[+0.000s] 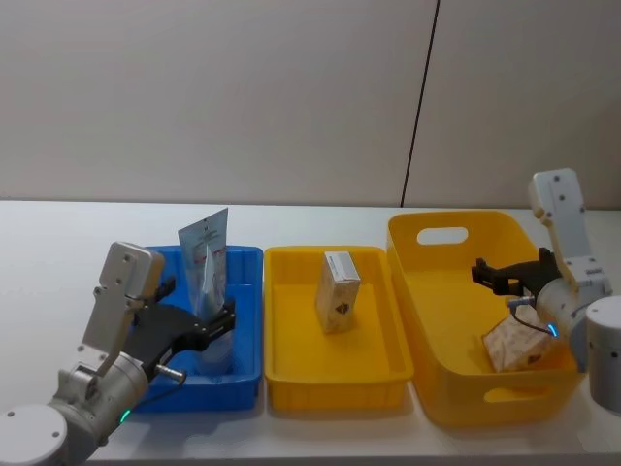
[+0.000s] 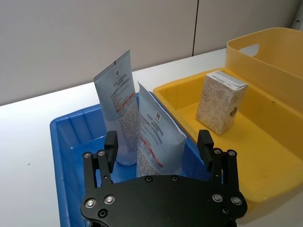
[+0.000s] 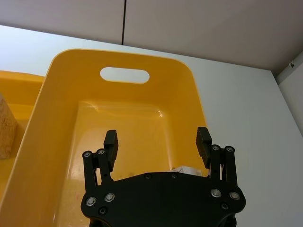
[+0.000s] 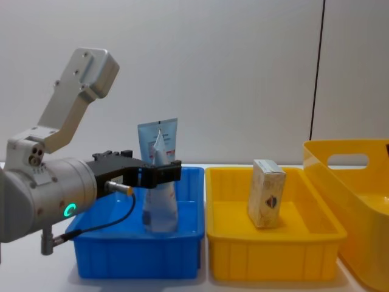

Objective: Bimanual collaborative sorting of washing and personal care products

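Observation:
Two pale-blue tubes stand upright in the blue tray, a narrow tube behind a wider tube with red print. My left gripper is open at the tray's near side, and its fingers straddle the wider tube without touching it. One cream box with a dark diamond mark stands in the middle yellow tray. Another cream box lies in the yellow basket. Above that basket my right gripper hangs open and holds nothing.
Blue tray, yellow tray and handled basket stand side by side on the white table, close to its front edge. A pale wall rises behind. Bare tabletop lies to the left and behind the trays.

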Controlling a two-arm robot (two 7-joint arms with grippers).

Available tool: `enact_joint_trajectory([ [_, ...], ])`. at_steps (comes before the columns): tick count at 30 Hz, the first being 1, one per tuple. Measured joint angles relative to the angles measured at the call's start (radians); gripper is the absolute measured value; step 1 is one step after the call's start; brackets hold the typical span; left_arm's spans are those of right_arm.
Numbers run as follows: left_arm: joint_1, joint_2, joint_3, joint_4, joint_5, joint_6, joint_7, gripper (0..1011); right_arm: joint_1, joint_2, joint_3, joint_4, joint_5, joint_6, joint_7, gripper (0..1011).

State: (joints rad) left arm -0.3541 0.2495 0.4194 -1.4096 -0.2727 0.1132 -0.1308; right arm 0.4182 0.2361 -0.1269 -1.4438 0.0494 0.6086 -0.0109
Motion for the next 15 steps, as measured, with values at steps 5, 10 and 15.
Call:
enact_joint_trajectory([
  [5, -0.009, -0.010, -0.002, 0.019, -0.001, -0.004, -0.007, 1001, 0.000, 0.000, 0.000, 0.000, 0.000, 0.000, 0.000, 1003],
  [10, -0.018, -0.020, -0.006, 0.040, -0.001, -0.005, -0.012, 1001, 0.000, 0.000, 0.000, 0.000, 0.000, 0.000, 0.000, 1003],
  [15, -0.026, -0.031, -0.007, 0.061, -0.001, -0.005, -0.018, 1001, 0.000, 0.000, 0.000, 0.000, 0.000, 0.000, 0.000, 1003],
])
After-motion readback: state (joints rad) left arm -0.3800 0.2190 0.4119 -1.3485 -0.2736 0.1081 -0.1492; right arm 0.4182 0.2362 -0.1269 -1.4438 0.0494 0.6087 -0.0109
